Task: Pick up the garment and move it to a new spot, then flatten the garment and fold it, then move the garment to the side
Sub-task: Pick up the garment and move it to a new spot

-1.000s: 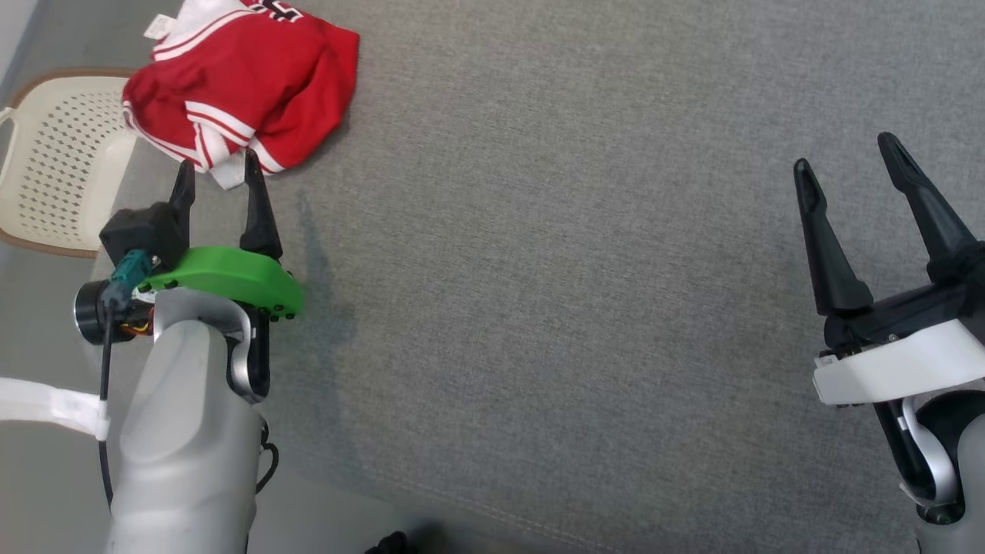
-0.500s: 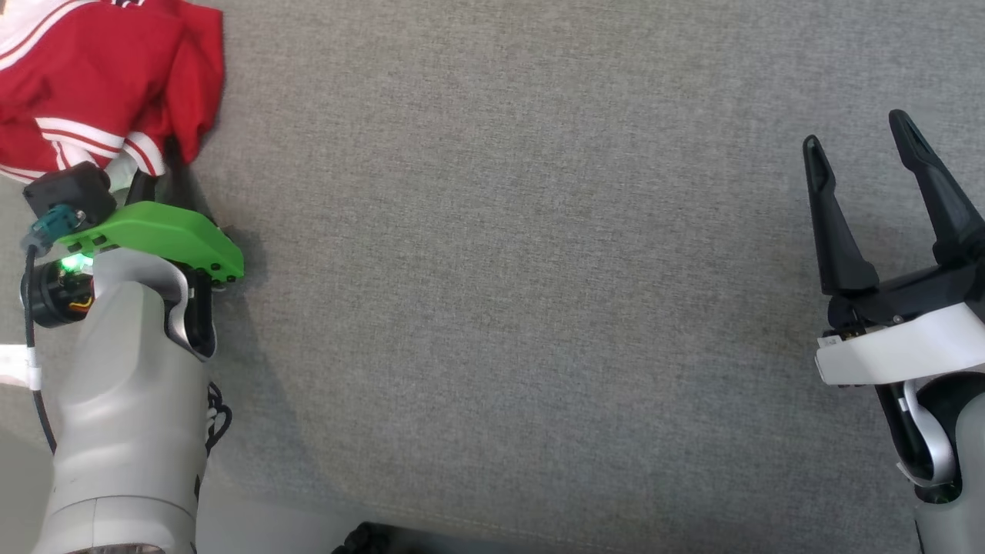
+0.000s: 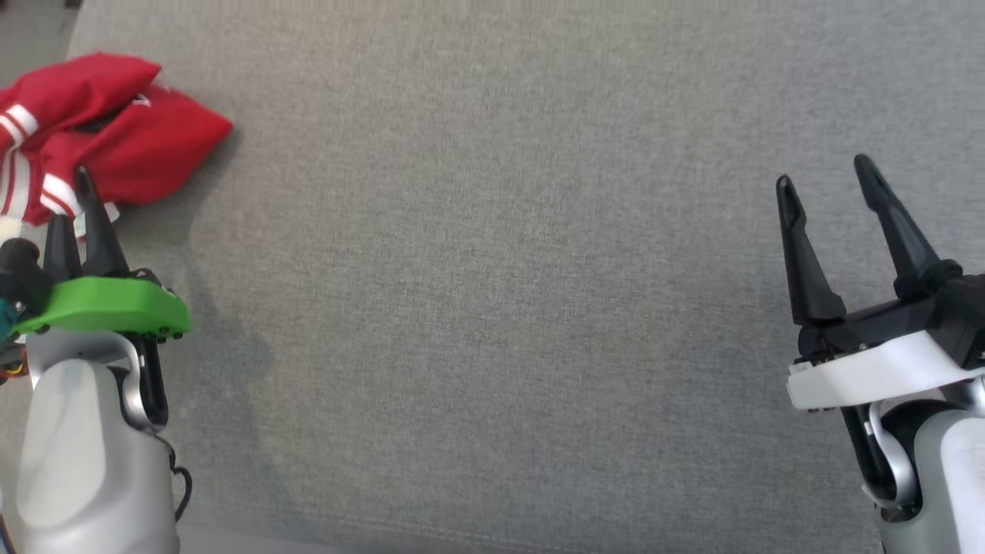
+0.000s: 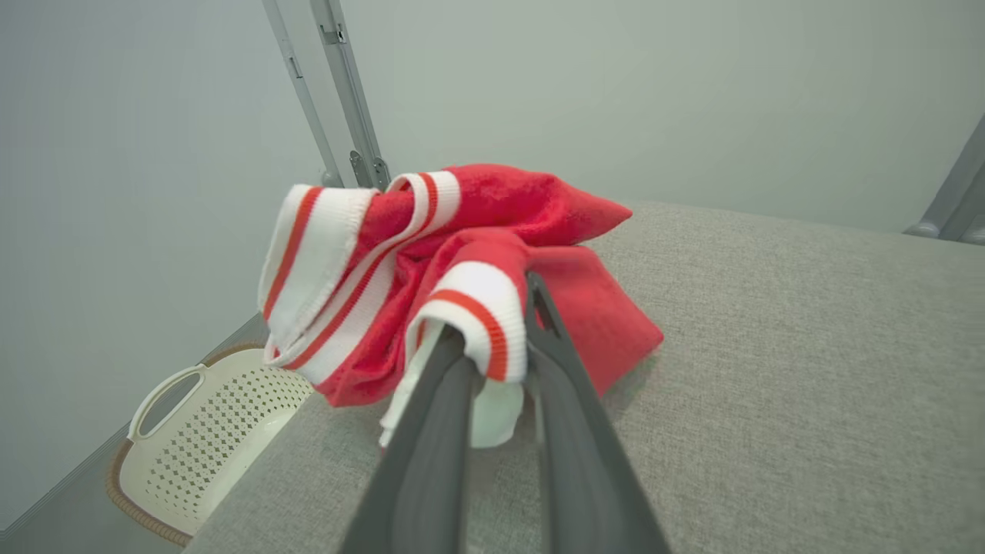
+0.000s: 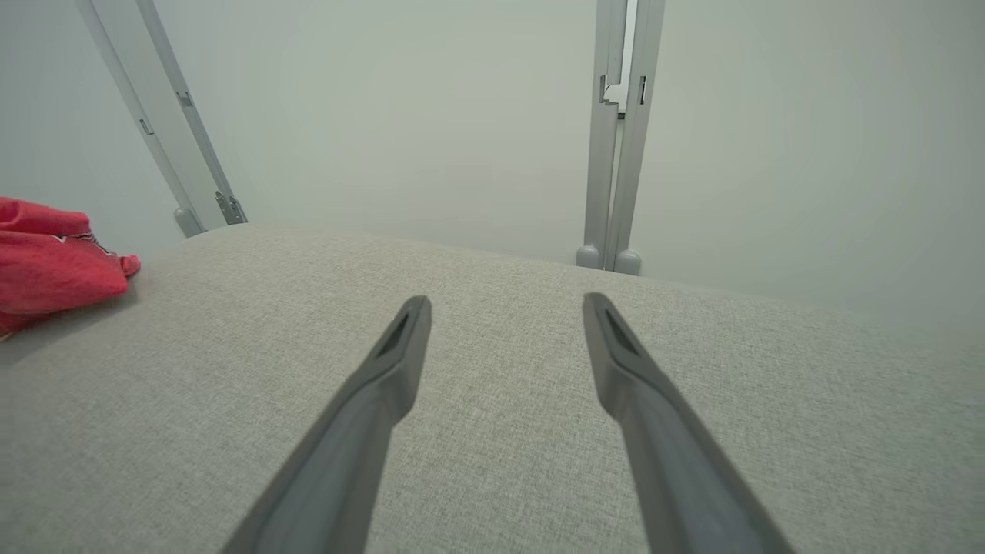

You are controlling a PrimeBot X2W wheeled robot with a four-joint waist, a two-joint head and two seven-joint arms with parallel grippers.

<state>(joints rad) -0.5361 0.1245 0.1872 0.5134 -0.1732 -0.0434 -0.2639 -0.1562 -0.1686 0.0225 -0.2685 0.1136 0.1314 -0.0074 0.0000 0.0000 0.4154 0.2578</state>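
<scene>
1. Grey fabric counter (image 3: 492,308), plain pale wall behind it.
2. The red garment (image 3: 131,146) with white stripes sits bunched up at the far left, near the counter's edge.
3. My left fingers (image 4: 439,431) are pinched narrow on its striped cuff (image 4: 469,308).
4. My right fingers (image 5: 385,385) are spread wide over bare fabric on the right, well apart from it.
5. A white basket (image 4: 208,431) sits lower down, off the left edge.

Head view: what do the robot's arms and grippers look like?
Left gripper: two long, tapered black fingers, bright green cover, pale grey forearm, black cable. Right gripper: matching fingers, white cover, grey forearm with a silvery bracket.
</scene>
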